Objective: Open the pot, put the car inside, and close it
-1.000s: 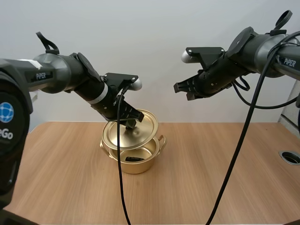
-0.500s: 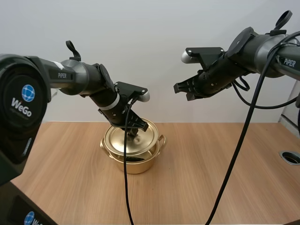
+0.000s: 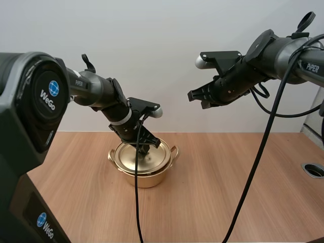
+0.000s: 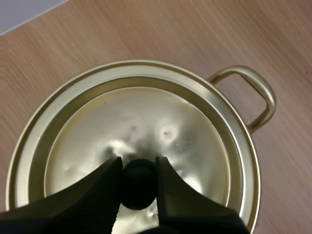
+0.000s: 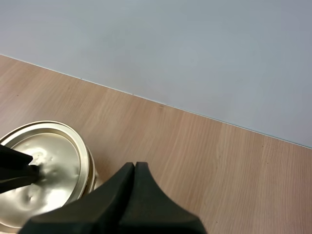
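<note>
Wooden worktop (image 3: 228, 177), pale wall behind. Gold pot (image 3: 149, 178) stood on it. One second before, the lid (image 3: 124, 158) hung tilted above the pot's rim, a dark item showing inside. It had since come down and sat slightly askew on the pot, covering that item. Left jaws were directly over the pot's middle, narrowly parted and clamped on the lid's black knob (image 4: 139, 183), one tip on each side. Right jaws were pressed together on nothing, held high and well apart from the pot on its right, unmoved since the earlier frame.
</note>
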Motion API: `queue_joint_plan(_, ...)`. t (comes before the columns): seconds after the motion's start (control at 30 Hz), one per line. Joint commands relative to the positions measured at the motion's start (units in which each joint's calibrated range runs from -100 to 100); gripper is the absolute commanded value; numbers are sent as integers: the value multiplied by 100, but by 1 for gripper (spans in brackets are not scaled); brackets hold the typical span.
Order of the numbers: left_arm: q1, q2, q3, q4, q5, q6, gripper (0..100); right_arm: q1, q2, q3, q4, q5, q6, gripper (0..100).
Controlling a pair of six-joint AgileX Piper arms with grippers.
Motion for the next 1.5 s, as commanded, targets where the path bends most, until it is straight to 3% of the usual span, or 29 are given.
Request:
queue_joint_plan(0.0, 1, -2, 8, 5, 5, 7, 10, 1, -5, 0, -22, -4, -7, 0)
queue_joint_plan(0.13, 1, -2, 8, 5, 5, -46, 56, 1, -5, 0, -20, -4, -17, 0)
queue_joint_plan(0.2, 1, -18, 8, 5, 5, -61, 72, 1, -5, 0, -20, -4, -17, 0)
queue_joint_plan(0.4, 1, -374, -280, 67, 153, -79, 74, 1, -5, 0, 25, -19, -8, 0)
queue_joint_plan(0.47, 1, -628, -481, 83, 326, -101, 68, 1, -5, 0, 37, -19, -8, 0)
queue_joint_plan(0.57, 24, -1029, -810, 97, 379, -281, 30, 1, -5, 0, 80, 8, -8, 0)
queue_joint_plan(0.67, 25, -1537, -1074, 125, 397, -297, 0, 1, -5, 0, 356, 249, 17, 0)
queue_joint_plan(0.87, 25, -2732, -1254, 161, 251, -373, 0, 1, -55, 0, 1161, 998, 181, 0)
queue_joint_plan(1.03, 25, -3751, -1254, 99, 688, -636, 0, 42, -660, 0, 1674, 442, -677, 0)
queue_joint_plan(1.13, 25, -4270, -1259, -217, 531, -382, 0, 154, -1241, 0, 1458, -356, -817, 0)
queue_joint_plan(1.23, 33, -4635, -1259, -9, -88, -775, 0, 259, -1734, 0, 1369, -1343, -630, 0)
queue_joint_plan(1.37, 33, -4768, -1247, 796, -466, -1368, 0, 306, -2012, 14, 932, -1683, 65, 0)
queue_joint_plan(1.47, 33, -4772, -1247, 1000, -466, -1650, 0, 306, -2046, 14, 350, -1950, 679, 0)
